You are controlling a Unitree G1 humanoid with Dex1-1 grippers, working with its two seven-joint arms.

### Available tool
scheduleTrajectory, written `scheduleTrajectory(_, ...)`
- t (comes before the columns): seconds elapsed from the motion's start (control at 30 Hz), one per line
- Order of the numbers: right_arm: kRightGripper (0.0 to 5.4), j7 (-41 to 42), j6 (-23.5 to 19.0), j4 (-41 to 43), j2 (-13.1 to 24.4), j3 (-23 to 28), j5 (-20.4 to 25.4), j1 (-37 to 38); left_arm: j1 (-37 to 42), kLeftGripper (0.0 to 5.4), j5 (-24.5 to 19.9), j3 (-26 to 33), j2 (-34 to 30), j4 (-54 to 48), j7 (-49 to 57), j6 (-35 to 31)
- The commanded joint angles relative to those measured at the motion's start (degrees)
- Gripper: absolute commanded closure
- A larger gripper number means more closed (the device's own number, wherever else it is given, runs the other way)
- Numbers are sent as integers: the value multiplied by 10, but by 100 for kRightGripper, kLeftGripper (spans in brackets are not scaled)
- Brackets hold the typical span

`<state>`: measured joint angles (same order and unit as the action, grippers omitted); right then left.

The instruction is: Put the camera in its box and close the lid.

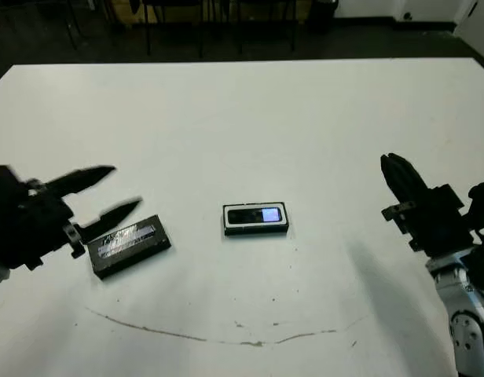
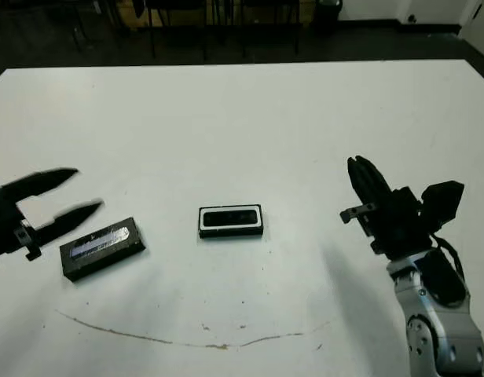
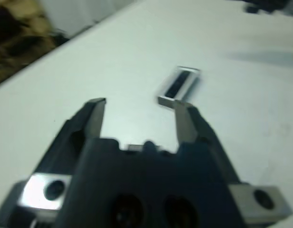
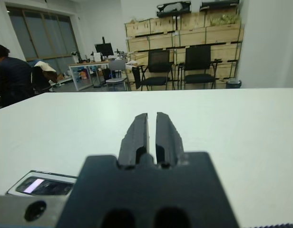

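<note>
The box, a shallow black tray with a white lining, lies flat at the table's middle. The camera rests inside it, its bluish screen facing up. The lid, a flat black panel with a silvery strip, lies on the table left of the box. My left gripper hovers open just behind the lid's left end, holding nothing. The left wrist view shows the box beyond the spread fingers. Far to the right, my right gripper is shut and empty; the right wrist view shows the box beside it.
A thin brown curved mark runs across the white table near its front edge. Chairs and stacked crates stand beyond the table. A person sits at a desk far off.
</note>
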<state>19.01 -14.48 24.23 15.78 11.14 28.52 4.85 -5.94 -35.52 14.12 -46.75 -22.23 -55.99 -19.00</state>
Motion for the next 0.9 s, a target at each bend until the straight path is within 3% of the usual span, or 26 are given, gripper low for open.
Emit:
scheduleTrajectory(0.03, 540, 3, -14, -7, -1, -5, 3, 2, 25, 127, -3, -27, -6, 47, -55, 0)
scheduleTrajectory(0.27, 540, 3, -3, -14, -1, -13, -8, 2, 56, 1, 18, -61, 3, 124, -118, 30)
scheduleTrajectory(0.5, 540, -2, 0, -19, -8, -14, -17, 4, 57, 1, 65, -81, 4, 174, -138, 68)
scheduleTrajectory(0.9, 540, -9, -7, -14, -8, -16, -28, 8, 60, 1, 99, -98, 4, 218, -152, 85)
